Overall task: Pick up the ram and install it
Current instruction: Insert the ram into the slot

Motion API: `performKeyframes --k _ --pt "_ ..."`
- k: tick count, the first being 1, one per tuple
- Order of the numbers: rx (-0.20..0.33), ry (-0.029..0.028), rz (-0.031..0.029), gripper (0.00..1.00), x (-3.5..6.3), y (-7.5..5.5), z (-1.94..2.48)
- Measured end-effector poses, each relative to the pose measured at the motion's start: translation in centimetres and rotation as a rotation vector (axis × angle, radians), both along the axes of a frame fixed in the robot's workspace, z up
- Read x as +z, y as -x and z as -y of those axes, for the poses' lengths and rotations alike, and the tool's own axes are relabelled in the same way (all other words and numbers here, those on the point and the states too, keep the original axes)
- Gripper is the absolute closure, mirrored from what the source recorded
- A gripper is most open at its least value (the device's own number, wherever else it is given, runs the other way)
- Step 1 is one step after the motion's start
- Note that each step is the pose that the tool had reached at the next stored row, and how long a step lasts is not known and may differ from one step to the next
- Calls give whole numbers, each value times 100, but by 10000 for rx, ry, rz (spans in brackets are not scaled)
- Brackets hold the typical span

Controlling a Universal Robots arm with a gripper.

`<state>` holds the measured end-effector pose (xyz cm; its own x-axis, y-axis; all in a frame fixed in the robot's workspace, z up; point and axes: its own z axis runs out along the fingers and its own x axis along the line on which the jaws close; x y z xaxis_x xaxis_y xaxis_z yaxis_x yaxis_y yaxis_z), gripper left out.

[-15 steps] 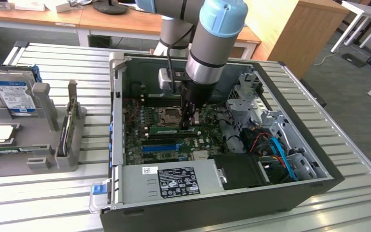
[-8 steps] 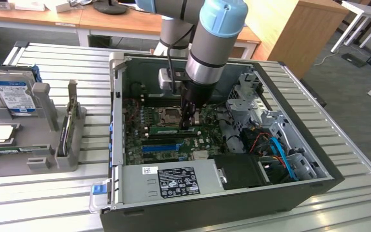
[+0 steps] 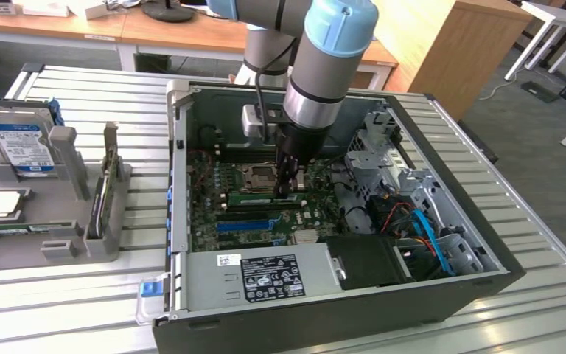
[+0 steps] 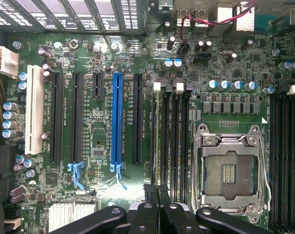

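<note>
Motherboard (image 4: 104,62) below — gripper (image 4: 157,191) nearly closed, pinching the ram (image 3: 253,198).

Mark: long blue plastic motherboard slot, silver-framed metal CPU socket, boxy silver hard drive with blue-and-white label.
blue slot (image 4: 117,117), wrist view, middle of its length
CPU socket (image 4: 228,173), wrist view, its pin field
hard drive (image 3: 18,147), exterior view, its label

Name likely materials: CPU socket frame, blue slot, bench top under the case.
CPU socket frame: looks like bare metal, silvery with bright glints.
Blue slot: probably moulded plastic, with uniform saturated colour and slight gloss.
Bench top: likely aluminium slats, pale grey and ribbed with a soft sheen.
</note>
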<state>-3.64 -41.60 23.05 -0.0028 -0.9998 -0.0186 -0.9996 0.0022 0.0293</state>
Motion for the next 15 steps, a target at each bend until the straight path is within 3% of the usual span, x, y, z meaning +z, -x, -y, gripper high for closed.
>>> performKeyframes --k 15 --pt "2 2 -1 88 -43 2 0"
